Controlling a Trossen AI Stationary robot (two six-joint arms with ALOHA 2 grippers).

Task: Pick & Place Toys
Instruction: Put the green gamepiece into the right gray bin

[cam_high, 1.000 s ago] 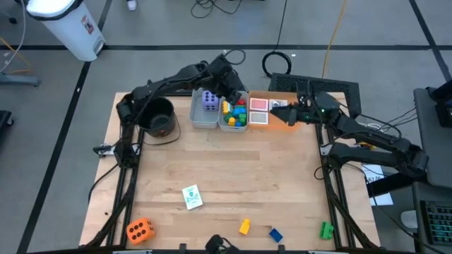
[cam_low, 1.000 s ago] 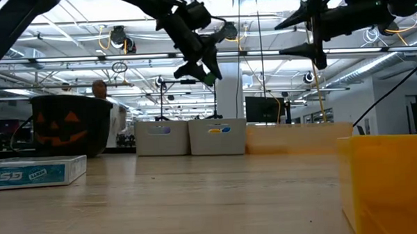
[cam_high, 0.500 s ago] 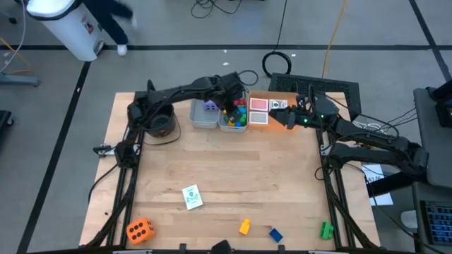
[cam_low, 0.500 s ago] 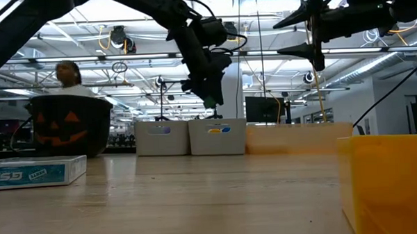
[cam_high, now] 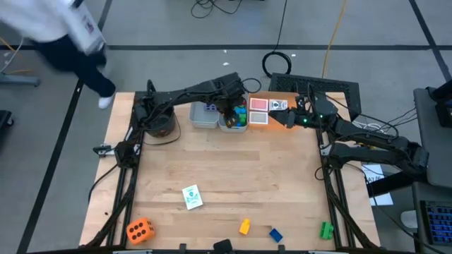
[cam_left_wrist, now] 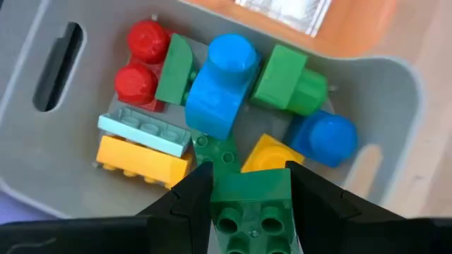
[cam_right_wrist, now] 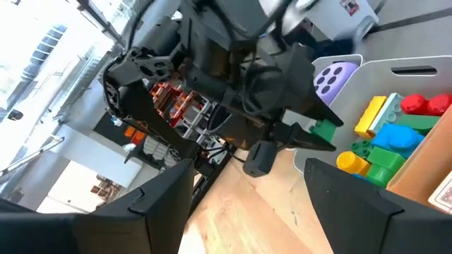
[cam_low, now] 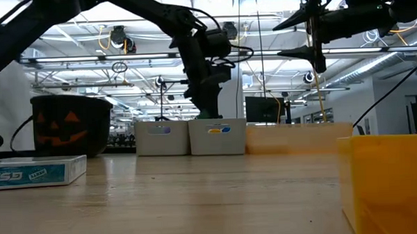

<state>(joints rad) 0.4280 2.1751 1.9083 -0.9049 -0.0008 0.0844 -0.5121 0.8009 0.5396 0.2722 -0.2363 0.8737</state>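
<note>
1. Leftmost in the high view, at the lower left, an orange die sits alone on the wooden table; just right of it, a small white and teal box lies flat.
2. Upper centre, the left gripper hovers over the right-hand grey bin, its jaws closed on a green brick seen close in the left wrist view, pinched on two opposite flat sides.
3. Below it in that bin lie red, blue, yellow and green bricks; the neighbouring bin holds the purple die.
4. Along the bottom edge, right of centre, a yellow brick, a blue brick and another green brick wait, each apart from the others.
5. Upper right of centre, the right gripper hangs with fingers spread wide and empty over the orange tray, where cards lie.
6. These bricks look light, rigid and smooth, so I judge a pinch across flat side walls safest, since studs and corners may let one twist out. The flat box will likely need a grip by its sides.
</note>
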